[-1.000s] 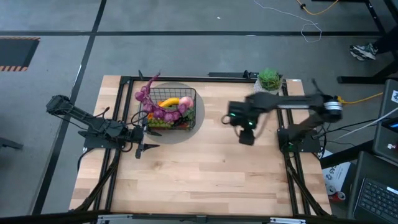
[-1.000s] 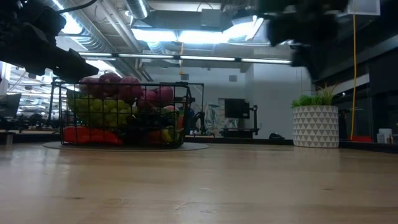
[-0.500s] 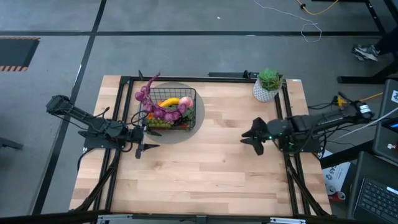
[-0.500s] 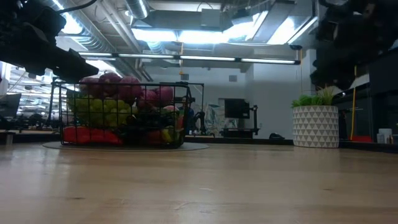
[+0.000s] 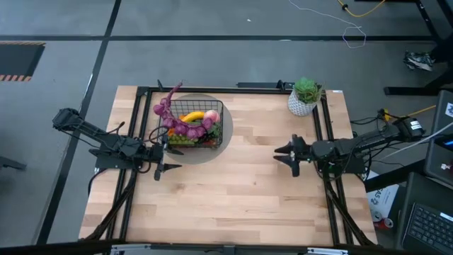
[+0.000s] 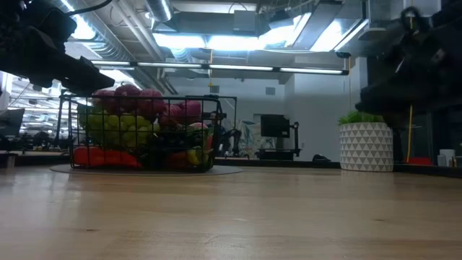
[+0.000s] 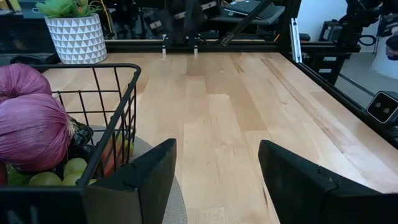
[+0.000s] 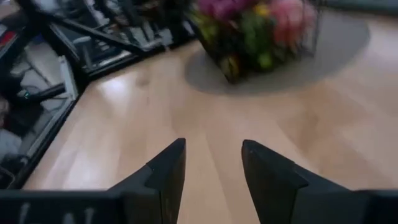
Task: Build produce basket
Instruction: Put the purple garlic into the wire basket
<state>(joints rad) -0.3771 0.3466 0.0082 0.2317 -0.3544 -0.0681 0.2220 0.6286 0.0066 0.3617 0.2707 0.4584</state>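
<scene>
High view first: the left gripper sits low over the table with its fingers spread apart and nothing between them; the basket lies just beyond its fingertips, toward the table's far edge, resting on a grey round mat; the produce fills the basket, with a purple string of bulbs heaped along the top and draped past the rim, a yellow banana and a pink peach showing among it.

Left wrist view puts the basket's corner right beside one finger, with purple bulbs and green grapes behind the mesh (bare wood fills the gap between the two fingers); the white pot with a green plant stands far ahead across the table.

On the other side, the right gripper hangs over the table near its own edge, well apart from the basket, which lies off ahead of its fingertips; its fingers are parted and hold nothing; the right wrist view shows the same, the two fingers separated with plain wood between them and the basket blurred in the distance; the potted plant stands near this gripper, toward the far corner.

Low view shows the basket piled above its rim, red chillies along the bottom.
</scene>
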